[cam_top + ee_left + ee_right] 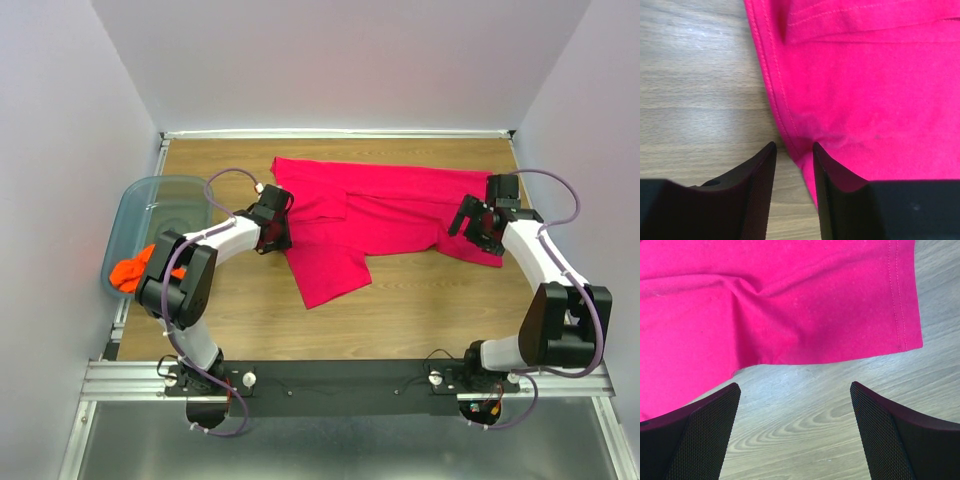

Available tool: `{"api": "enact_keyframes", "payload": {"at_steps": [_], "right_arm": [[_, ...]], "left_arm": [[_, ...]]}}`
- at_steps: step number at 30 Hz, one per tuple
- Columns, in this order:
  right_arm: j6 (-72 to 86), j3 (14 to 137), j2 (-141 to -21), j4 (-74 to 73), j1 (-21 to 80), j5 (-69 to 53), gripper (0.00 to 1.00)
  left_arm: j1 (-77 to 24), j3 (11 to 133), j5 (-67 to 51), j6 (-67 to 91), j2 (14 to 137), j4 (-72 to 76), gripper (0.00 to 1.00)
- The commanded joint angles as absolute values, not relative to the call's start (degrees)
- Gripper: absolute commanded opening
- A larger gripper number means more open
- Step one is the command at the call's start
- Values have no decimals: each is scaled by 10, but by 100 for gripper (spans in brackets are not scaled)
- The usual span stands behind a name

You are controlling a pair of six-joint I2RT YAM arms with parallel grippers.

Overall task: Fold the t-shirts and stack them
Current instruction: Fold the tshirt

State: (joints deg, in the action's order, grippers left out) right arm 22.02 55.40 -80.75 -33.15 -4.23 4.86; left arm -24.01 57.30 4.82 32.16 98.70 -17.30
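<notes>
While the left gripper (pixel 794 146) straddles the hem of the pink t-shirt (pixel 400 210) with jaws narrowed but not closed, the right gripper (pixel 795 387) hovers wide open beside its opposite corner.

Brightly, evenly lit from overhead. Only faint, soft shadows on the bench (pixel 420 300) beneath the arms (pixel 230 235). Pale sheen on the wood in the left wrist view. Crisp on the shirt (pixel 865 100) stitching, slightly soft on the dark left pincer fingers (pixel 752 200).

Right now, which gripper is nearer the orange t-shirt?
Left. The left gripper is at the pink t-shirt's edge nearest the orange t-shirt; the right gripper is at the opposite end.
</notes>
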Motion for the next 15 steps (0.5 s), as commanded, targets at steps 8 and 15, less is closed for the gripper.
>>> {"api": "enact_keyframes", "payload": {"at_steps": [8, 15], "right_arm": [[232, 538, -787, -336, -41, 67, 98], [234, 540, -797, -336, -41, 80, 98]], "left_arm": [[-243, 543, 115, 321, 1008, -176, 9], [-243, 536, 124, 310, 1003, -178, 0]]}}
